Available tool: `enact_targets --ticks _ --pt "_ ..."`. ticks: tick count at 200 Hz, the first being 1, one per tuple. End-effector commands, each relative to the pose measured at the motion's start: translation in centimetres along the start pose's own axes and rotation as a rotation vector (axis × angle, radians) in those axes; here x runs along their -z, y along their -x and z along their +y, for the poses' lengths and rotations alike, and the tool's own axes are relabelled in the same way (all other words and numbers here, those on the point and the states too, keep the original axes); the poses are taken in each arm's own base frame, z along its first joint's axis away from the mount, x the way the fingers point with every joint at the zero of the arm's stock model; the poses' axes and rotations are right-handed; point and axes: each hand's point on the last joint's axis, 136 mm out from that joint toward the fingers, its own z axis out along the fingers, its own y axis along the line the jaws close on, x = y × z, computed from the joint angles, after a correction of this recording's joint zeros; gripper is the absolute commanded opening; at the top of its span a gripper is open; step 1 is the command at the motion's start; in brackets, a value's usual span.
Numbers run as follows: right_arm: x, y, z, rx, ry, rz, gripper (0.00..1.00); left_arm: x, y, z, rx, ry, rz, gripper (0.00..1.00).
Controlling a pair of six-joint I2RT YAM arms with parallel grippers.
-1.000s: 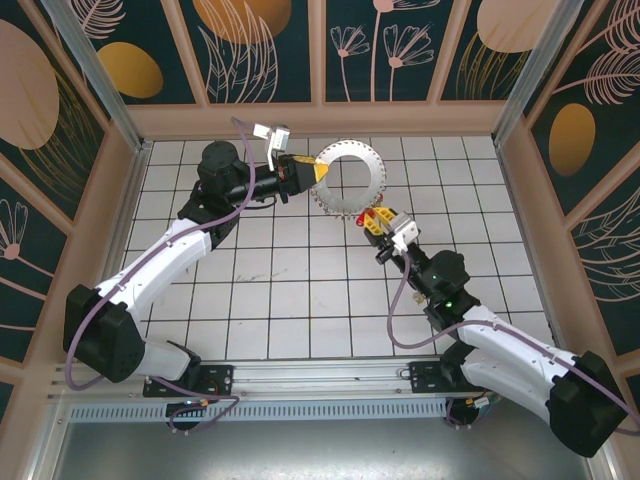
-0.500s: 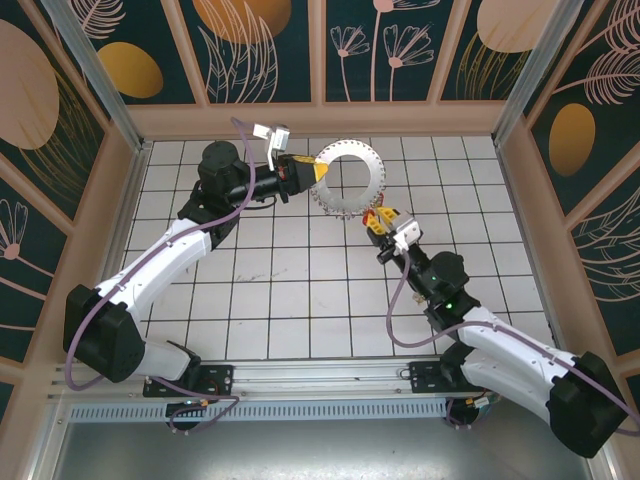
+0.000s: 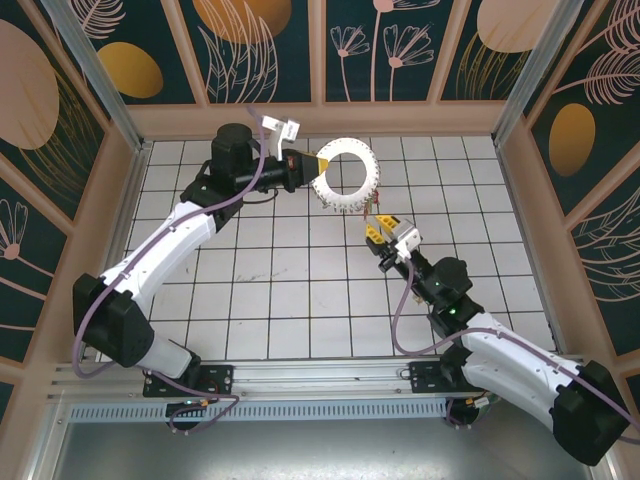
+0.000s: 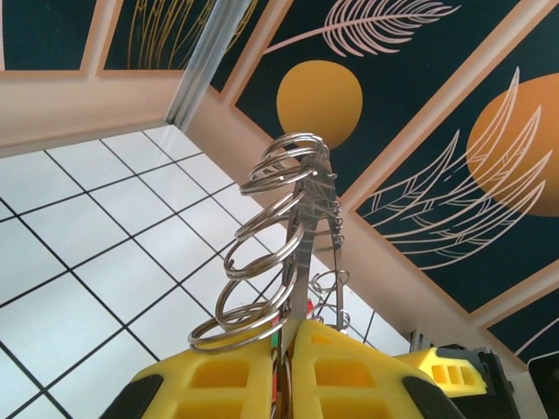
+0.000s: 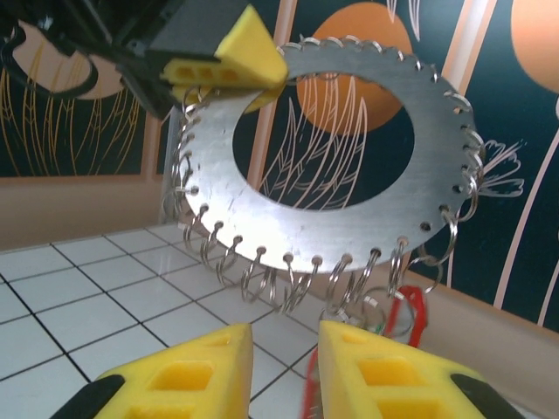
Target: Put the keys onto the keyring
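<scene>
The large flat silvery metal keyring (image 3: 347, 200) (image 5: 323, 223), fringed with small wire loops, hung in the air close to the dark-teal back wall with orange discs (image 3: 260, 50), clear of the white tiled floor (image 3: 280, 270). From the left wrist it stood edge-on (image 4: 301, 227). The yellow-tipped left gripper (image 3: 316, 162) (image 5: 249, 65) (image 4: 284, 371) was clamped on its rim, covering that stretch of the rim and its loops. A red-headed key (image 5: 410, 319) dangled from a loop on the side farthest from the back wall, half hidden behind neighbouring loops. Just beyond it, farther from the back wall, the yellow-tipped right gripper (image 3: 377, 226) (image 5: 284, 371) pointed at those loops, its fingers a little apart with floor showing between them; a thin red sliver lay along one finger, too slight to identify.
</scene>
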Motion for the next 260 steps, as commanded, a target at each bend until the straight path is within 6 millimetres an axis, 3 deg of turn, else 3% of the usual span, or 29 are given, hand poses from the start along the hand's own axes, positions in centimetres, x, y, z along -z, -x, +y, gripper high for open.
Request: enact_targets --ticks 1,73,117,177,260 --pt "0.1 -0.4 0.3 -0.005 0.007 0.002 0.26 0.4 0.7 -2.8 -0.072 -0.082 -0.005 0.0" --pt "-0.8 0.4 2.0 -0.021 0.112 -0.018 0.17 0.6 0.8 -3.8 -0.089 -0.116 -0.031 0.0" --pt "-1.3 0.5 1.4 -0.033 0.072 -0.044 0.22 0.5 0.6 -4.0 -0.087 -0.126 -0.027 0.0" --pt "-2.0 1.1 1.6 -0.046 0.085 -0.079 0.2 0.3 0.5 -4.1 -0.083 -0.133 -0.025 0.0" --pt "-1.8 0.4 2.6 -0.054 0.133 -0.046 0.18 0.3 0.7 -4.2 -0.087 -0.128 -0.033 0.0"
